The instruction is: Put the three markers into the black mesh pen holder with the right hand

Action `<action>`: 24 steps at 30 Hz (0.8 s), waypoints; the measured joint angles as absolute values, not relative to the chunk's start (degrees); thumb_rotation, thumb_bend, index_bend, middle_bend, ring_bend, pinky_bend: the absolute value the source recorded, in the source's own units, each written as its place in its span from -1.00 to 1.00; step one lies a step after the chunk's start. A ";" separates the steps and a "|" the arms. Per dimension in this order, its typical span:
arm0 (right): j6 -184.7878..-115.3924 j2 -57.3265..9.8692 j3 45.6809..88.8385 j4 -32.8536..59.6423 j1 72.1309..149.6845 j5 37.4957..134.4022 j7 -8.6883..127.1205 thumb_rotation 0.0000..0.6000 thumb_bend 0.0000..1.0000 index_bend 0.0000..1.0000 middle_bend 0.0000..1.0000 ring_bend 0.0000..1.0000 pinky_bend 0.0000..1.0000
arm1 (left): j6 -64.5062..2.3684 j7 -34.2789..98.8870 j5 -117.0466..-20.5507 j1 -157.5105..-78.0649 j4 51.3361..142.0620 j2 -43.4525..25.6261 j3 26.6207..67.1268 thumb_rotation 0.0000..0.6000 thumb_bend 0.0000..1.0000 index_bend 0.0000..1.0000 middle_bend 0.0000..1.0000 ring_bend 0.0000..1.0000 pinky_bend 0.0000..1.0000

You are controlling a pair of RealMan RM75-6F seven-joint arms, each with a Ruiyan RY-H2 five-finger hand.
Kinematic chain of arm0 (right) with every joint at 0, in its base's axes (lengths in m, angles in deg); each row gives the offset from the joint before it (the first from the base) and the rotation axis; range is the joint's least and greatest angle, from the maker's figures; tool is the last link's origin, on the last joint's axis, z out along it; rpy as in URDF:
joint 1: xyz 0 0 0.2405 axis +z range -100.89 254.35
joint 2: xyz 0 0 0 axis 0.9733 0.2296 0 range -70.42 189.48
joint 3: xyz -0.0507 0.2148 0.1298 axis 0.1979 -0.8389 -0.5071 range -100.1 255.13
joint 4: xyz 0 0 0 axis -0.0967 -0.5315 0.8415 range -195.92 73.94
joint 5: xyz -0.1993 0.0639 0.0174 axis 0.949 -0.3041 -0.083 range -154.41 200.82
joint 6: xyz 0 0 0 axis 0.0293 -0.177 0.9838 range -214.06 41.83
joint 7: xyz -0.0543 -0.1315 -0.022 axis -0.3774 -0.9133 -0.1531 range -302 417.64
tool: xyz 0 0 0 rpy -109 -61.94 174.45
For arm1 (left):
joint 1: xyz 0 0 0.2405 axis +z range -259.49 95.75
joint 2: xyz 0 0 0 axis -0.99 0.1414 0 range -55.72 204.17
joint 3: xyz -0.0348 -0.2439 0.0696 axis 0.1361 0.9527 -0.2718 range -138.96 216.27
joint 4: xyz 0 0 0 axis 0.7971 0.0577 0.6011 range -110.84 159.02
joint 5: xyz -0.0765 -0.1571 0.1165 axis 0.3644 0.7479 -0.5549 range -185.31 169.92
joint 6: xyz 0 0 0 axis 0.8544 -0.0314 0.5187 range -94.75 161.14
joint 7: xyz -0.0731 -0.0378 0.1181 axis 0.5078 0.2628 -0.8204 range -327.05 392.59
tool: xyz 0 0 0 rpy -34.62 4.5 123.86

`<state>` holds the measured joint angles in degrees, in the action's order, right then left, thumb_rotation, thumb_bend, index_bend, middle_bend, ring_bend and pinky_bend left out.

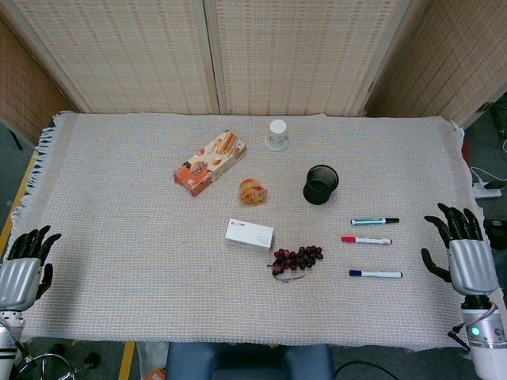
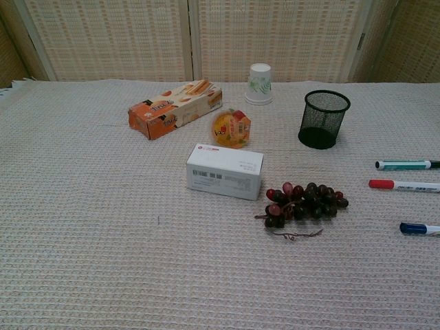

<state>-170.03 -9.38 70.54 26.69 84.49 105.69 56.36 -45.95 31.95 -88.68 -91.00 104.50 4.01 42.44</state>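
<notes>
The right hand [image 1: 469, 255] is seen only in the head view, held above the right edge of the woven table cover [image 1: 119, 261], with its fingers [image 1: 455, 220] spread apart and extended away from the robot; nothing is held in them. Just off the inner side of those fingers, apart from them, three markers are laid in a column, each lying crosswise: the green marker [image 1: 374, 221] is level with the fingertips, the red marker [image 1: 366, 240] is below it, and the blue marker [image 1: 375, 274] is level with the palm, nearest the robot. None is touched by the hand. The black mesh pen holder [image 1: 321, 184] is stood upright beyond the fingertips and further inward, well apart from the hand and near the green marker's far side; no marker is seen in it. The left hand [image 1: 22, 269] is held above the opposite edge, with its fingers [image 1: 32, 241] loosely spread and empty. Between the two hands, a bunch of dark grapes [image 1: 297, 258], a white box [image 1: 249, 234], an orange jelly cup [image 1: 253, 191], an orange biscuit box [image 1: 210, 162] and an upturned paper cup [image 1: 276, 134] are laid out on the cover.
</notes>
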 measured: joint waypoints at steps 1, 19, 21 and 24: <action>-169.95 -9.40 70.51 26.66 84.52 105.60 56.34 1.00 -0.37 -0.53 -0.88 -0.88 -1.00 | -45.91 32.02 -88.73 -91.03 104.51 4.01 42.42 1.00 0.22 -0.66 -0.97 -1.00 -0.88; -169.19 -9.09 70.83 26.85 84.55 105.57 56.22 1.00 -0.37 -0.51 -0.88 -0.87 -1.00 | -46.41 31.69 -89.28 -91.09 105.59 4.46 42.42 1.00 0.22 -0.66 -0.98 -1.00 -0.88; -168.96 -9.05 70.90 26.97 84.58 105.50 56.04 1.00 -0.38 -0.48 -0.88 -0.87 -1.00 | -46.45 31.72 -89.34 -91.08 105.73 4.54 42.41 1.00 0.22 -0.66 -0.98 -1.00 -0.89; -168.03 -8.91 71.19 27.66 84.67 105.21 55.92 1.00 -0.37 -0.42 -0.88 -0.87 -1.00 | -46.36 31.82 -89.18 -91.05 105.94 4.63 42.42 1.00 0.22 -0.66 -0.98 -1.00 -0.88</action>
